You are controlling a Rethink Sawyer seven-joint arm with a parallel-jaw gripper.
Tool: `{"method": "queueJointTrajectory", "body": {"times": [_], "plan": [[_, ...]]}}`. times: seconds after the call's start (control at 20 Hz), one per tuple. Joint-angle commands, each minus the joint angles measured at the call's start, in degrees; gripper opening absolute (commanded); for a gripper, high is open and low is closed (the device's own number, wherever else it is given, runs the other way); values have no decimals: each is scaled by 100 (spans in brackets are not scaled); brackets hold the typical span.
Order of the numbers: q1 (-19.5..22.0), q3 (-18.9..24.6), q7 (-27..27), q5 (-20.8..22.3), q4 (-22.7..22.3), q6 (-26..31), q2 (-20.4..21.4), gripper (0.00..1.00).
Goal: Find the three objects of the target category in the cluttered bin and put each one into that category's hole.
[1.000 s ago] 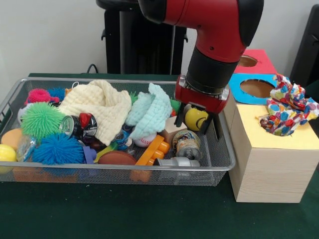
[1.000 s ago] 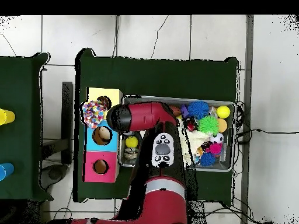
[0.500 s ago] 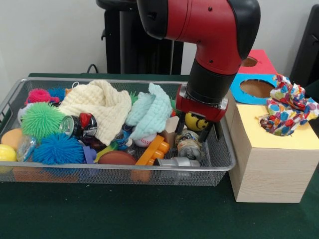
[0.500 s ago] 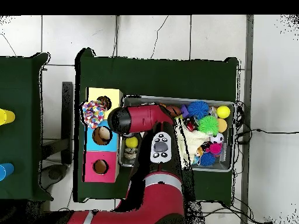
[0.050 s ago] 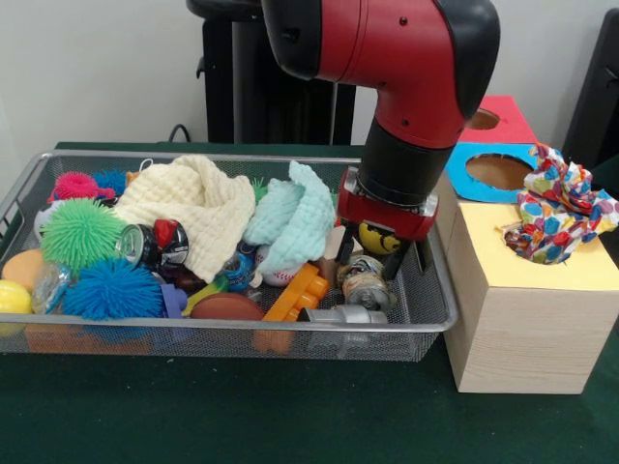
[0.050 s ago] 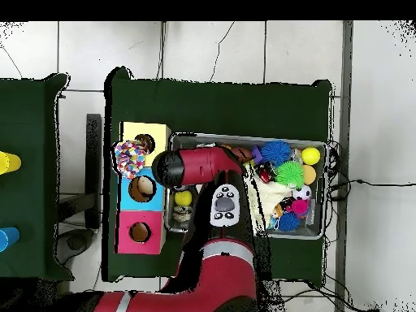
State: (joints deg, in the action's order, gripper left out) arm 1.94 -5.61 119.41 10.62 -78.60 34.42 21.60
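In the front view my gripper (image 5: 368, 263) hangs low at the right end of the wire bin (image 5: 242, 327). Its two dark fingers stand open on either side of a crushed can (image 5: 366, 282), and I cannot tell if they touch it. A yellow smiley ball (image 5: 379, 238) sits just behind it. Another can (image 5: 145, 244) lies by the cream cloth (image 5: 193, 208), and a silver can (image 5: 343, 315) lies at the front rim. In the overhead view the arm (image 6: 199, 165) hides the gripper; the yellow ball (image 6: 184, 197) and a can (image 6: 182, 214) show beside it.
Right of the bin stand three boxes with holes: yellow-topped (image 5: 580, 271) with a colourful cloth (image 5: 556, 208) stuffed in, blue (image 5: 498, 171), and red (image 5: 493, 118). The bin also holds a mint cloth (image 5: 295, 217), spiky balls (image 5: 82, 234), and an orange brick (image 5: 295, 290).
The gripper has come straight down, from beside the yellow ball to around the crushed can. The mint cloth has shifted a little.
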Motion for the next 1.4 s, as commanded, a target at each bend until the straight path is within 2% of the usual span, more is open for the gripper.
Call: {"method": "queueJointTrajectory", "body": {"times": [0.05, 0.15, 0.35, 0.55, 0.9, 1.15, 1.3, 1.4], "plan": [[566, 355, 389, 156, 148, -1028, -1064, 100], [808, 481, -29, 248, 225, -836, -1096, 100], [977, 373, -474, 538, 243, -450, -918, 100], [1082, 241, -679, 793, 188, -326, -780, 100], [1116, 83, -728, 915, 213, -59, -699, 100], [1178, -13, -1085, 1094, -206, 345, -76, 100], [1364, 52, -1328, 1254, -536, 443, 286, 100], [1583, 160, -1401, 1319, -949, 422, 605, 100]]}}
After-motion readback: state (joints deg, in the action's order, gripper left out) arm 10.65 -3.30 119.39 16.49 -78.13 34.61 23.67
